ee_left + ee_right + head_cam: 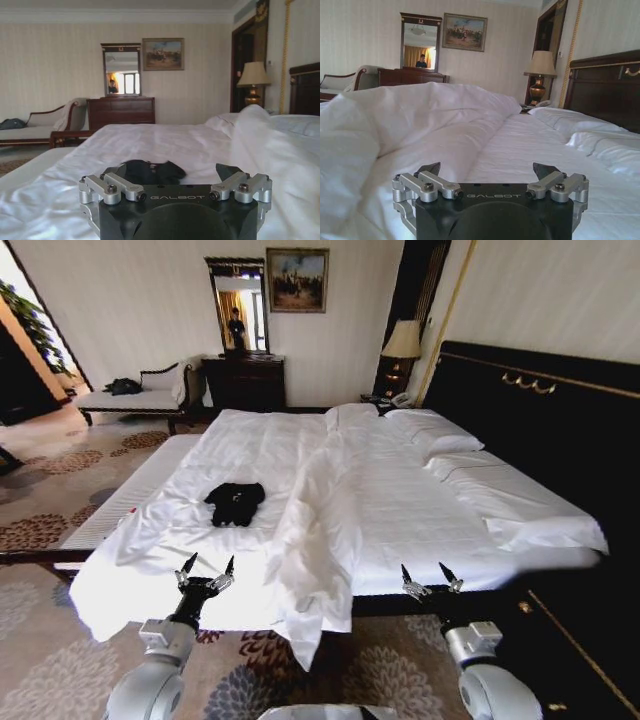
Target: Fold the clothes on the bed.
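We stand at the side of the bed (330, 480), both arms raised just above its near edge. Our left end effector (205, 571) is released, its fingers spread wide and aimed toward the clothes (235, 502), a single black T-shirt lying crumpled on the white sheet, left of the middle and well apart from us. We judge the arm is held this way because it lines up with the shirt, which sits just past its open fingers in the left wrist view (152, 171). Our right end effector (431, 580) is released too, hovering over the near right edge of the bed with nothing between its fingers; from there it faces bare sheet and the pillows (430, 435) on the right by the headboard (540, 410).

A long rumpled ridge of duvet (320, 530) runs between the two arms and spills over the near edge, so from the right wrist it walls off the shirt's side of the bed. The shirt is loosely crumpled, with its sleeves and a small white logo visible, and folding has not yet begun
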You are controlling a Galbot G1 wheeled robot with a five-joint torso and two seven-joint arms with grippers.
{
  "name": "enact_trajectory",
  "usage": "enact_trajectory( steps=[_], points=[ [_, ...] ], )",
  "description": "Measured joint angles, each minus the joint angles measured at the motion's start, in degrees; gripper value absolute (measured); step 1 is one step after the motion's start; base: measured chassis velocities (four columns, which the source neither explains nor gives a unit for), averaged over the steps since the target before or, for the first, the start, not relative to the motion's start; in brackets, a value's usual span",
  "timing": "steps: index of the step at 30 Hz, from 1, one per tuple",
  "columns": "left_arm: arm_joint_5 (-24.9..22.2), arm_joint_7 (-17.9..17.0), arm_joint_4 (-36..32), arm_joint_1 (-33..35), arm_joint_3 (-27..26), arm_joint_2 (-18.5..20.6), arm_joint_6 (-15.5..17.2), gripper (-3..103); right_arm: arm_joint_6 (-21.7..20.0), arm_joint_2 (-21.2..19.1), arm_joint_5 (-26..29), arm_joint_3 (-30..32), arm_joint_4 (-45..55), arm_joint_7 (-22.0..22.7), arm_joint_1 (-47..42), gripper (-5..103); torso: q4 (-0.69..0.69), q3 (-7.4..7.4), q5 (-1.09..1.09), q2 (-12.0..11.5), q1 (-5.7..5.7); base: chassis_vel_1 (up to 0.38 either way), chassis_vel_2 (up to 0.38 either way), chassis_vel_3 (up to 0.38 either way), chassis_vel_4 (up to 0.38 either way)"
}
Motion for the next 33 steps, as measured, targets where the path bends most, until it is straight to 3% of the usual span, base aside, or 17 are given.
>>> enact_trajectory(
  steps=[10,17,23,33],
  points=[
    [-2.12,0.40,0.55,0.40,-3.24,-0.37,-0.12,100,-2.03,0.01,2.98,-0.76,4.61,0.00,-1.34,100,-0.01,0.01,0.00,-0.01,0.02,-0.033,0.208,0.032,-0.212],
    [-2.32,0.66,1.44,0.83,-4.37,-0.83,-0.38,100,-7.49,-1.53,13.81,-0.87,13.15,1.55,-3.69,100,-0.01,0.00,-0.01,0.00,0.02,-0.068,0.089,0.071,-0.089],
    [-2.33,0.69,1.32,1.11,-4.70,-0.87,-0.38,100,-8.35,-2.97,14.03,-0.85,12.37,3.66,-3.27,101,-0.01,0.00,0.02,0.00,-0.01,-0.073,0.065,0.074,-0.064],
    [-2.44,0.76,1.67,1.30,-5.49,-0.73,-0.41,100,-9.28,-3.51,13.14,-1.62,14.17,3.19,-4.14,100,-0.01,0.00,-0.01,0.00,0.00,-0.151,0.158,0.157,-0.150]
  ],
)
